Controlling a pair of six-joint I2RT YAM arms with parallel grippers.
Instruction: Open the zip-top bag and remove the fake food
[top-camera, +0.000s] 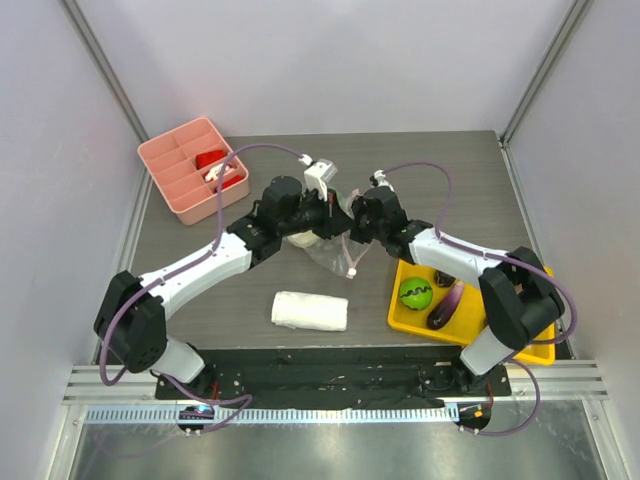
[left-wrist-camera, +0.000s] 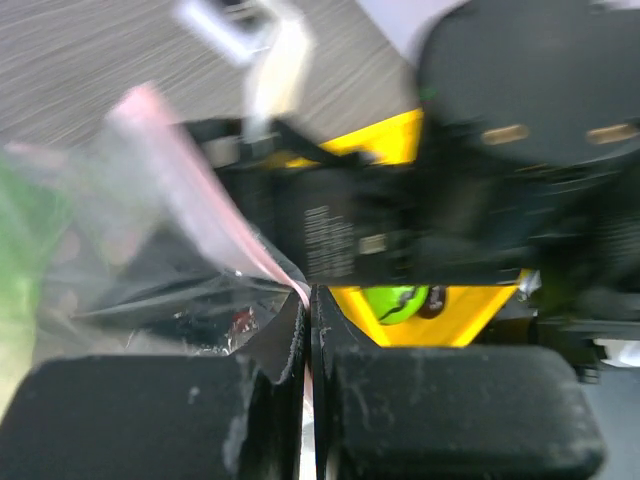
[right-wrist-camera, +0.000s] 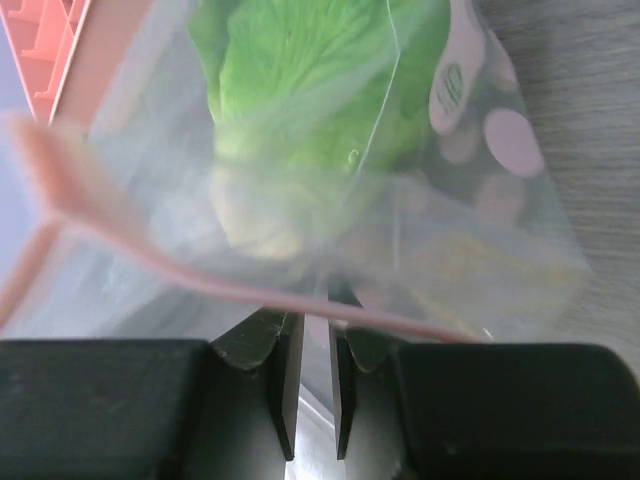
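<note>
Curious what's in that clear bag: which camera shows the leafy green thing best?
Right wrist view: the cabbage fills the frame through the bag. Left wrist shows only a green blur; from the top, arms mostly hide it.

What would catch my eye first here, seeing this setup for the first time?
Mid-table, the left pincer is clamped on the pink strip of a clear zip-top bag, and the right pincer has its jaws close on either side of the bag's edge; a leafy green cabbage shows through the plastic. At the right, a bright yellow tray holds a green striped ball and a dark purple eggplant.
</note>
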